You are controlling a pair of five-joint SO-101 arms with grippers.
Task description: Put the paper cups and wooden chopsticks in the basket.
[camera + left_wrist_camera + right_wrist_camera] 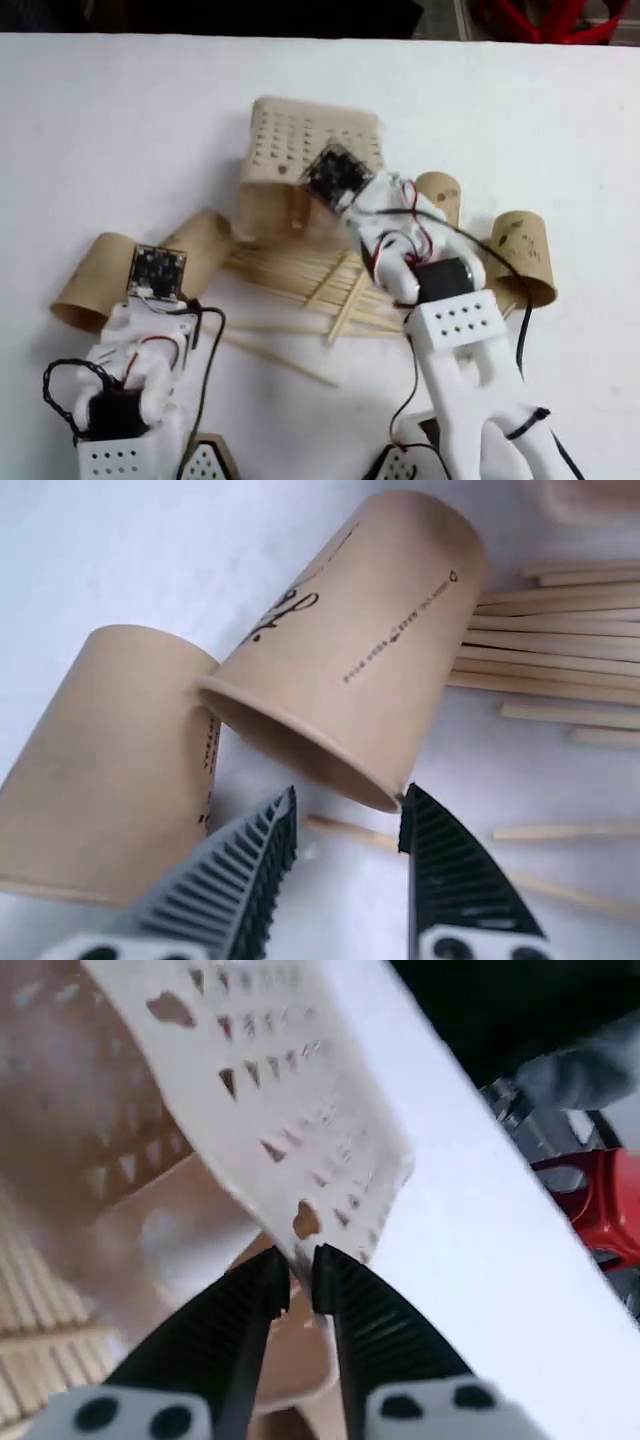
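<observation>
The left tool (349,792) hangs open just at the mouth of a paper cup (350,640), one finger on either side of the lower rim. That cup lies on its side, mouth towards the arm and base pointing away towards the chopsticks (560,650). A second cup (110,760) lies on its side touching the first, wide end also towards the arm.

The right tool (300,1255) is clamped on the edge of the basket (290,1110), with the thin wall pinched between its fingers. From above, the basket (310,135) sits at the far middle of the worktop (120,120) with a perforated face turned up.

The chopsticks (300,275) lie just in front of it, most running left to right, a few crossing at a slant, and one stray stick nearer the arms. Two more cups (440,195) (525,250) lie on their sides to the right, beside the right arm. Bare worktop stretches left of the basket and behind it up to the far edge.
</observation>
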